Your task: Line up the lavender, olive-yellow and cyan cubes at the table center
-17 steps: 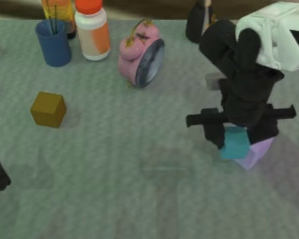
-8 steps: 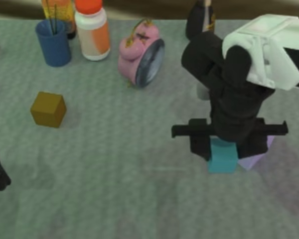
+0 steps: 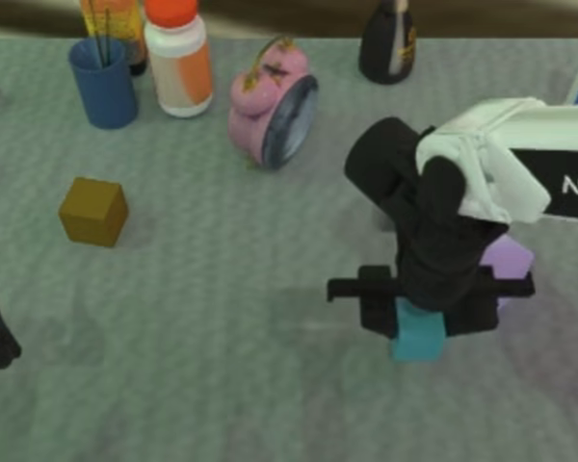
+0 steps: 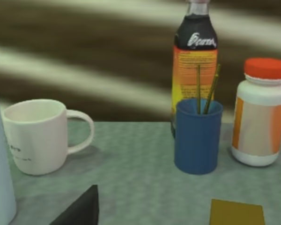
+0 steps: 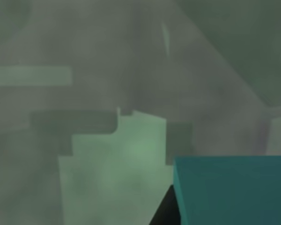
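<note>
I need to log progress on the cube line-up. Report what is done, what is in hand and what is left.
Done: nothing is lined up at the centre. In hand: the right gripper is shut on the cyan cube, right of centre. Left: the lavender cube sits apart behind that arm on the right side, and the olive-yellow cube is untouched on the left side. The left arm is parked at the left edge.
</note>
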Robot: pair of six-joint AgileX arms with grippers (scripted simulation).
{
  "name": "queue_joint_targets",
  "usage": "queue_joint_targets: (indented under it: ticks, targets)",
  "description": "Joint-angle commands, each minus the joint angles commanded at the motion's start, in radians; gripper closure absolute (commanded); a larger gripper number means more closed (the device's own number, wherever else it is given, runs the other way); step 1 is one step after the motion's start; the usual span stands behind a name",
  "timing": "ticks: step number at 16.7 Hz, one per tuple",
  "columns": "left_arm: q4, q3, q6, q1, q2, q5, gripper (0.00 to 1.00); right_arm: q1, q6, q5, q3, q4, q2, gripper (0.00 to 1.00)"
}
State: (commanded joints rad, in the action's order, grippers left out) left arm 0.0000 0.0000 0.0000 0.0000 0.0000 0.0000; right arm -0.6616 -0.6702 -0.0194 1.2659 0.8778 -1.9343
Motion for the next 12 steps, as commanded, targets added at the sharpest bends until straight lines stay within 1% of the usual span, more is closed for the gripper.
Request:
queue_joint_targets:
  ticks: [2,6,12]
  targets:
    - [0.000,0.000,0.000,0.000,0.000,0.000,0.00,-0.002,-0.001,-0.002,-0.028,-0.040,-0.015,1.00]
    - [0.000,0.000,0.000,0.000,0.000,0.000,0.00,-0.002,-0.001,-0.002,-0.031,-0.044,-0.017,1.00]
    - [0.000,0.000,0.000,0.000,0.000,0.000,0.00,-0.002,-0.001,-0.002,-0.031,-0.044,-0.017,0.55]
